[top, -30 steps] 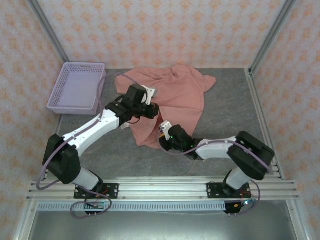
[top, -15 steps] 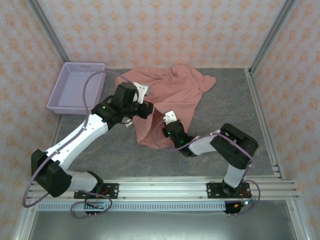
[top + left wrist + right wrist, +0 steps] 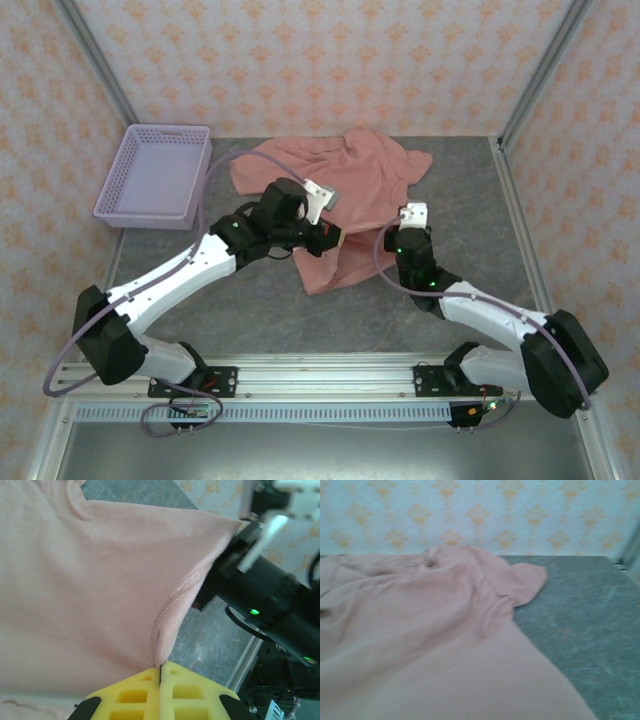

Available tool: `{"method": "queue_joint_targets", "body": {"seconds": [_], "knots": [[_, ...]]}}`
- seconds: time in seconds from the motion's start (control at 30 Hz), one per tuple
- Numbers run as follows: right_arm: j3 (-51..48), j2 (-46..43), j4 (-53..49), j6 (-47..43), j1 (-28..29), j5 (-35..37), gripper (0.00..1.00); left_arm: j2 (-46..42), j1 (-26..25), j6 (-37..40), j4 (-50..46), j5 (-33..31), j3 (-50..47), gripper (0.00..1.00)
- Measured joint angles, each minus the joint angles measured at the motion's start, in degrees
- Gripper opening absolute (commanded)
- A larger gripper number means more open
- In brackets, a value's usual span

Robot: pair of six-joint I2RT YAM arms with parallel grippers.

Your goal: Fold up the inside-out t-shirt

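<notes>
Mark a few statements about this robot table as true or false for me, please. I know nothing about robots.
1. The pink shirt lies on the grey table. True.
2. The shirt sits inside the purple basket. False: it lies on the table, to the right of the basket.
3. The left gripper is shut on the shirt's stitched hem. True.
4. The shirt is folded into a neat square. False: it is rumpled and spread out.
</notes>
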Motion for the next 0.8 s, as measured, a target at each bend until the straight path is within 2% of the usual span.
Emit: {"method": "queue_joint_targets", "body": {"seconds": [0.17,0.33,0.43,0.6,0.8], "knots": [[-4.55,-3.37,-1.84,-0.39,0.98,-11.63,0.19,1.07,0.04,-0.52,0.07,-2.14,0.42,0.00],[-6.88,-1.16,-0.52,-2.03,5.03,-16.22,0.29,1.09,0.31,-0.66,0.02,-3.28,2.45,0.00],[-6.91,2.97,2.16,-3.65,7.50,-16.39,0.34,1.09,0.39,-0.66,-0.09,-3.48,3.91,0.00],[-5.73,11.15,5.79,-7.39,11.65,-14.10,0.36,1.09,0.37,-0.48,-0.96,-3.98,5.35,0.00],[-3.74,17.05,9.57,-11.96,14.47,-9.14,0.38,1.09,0.39,-0.46,-2.51,-4.94,6.27,0.00]]}}
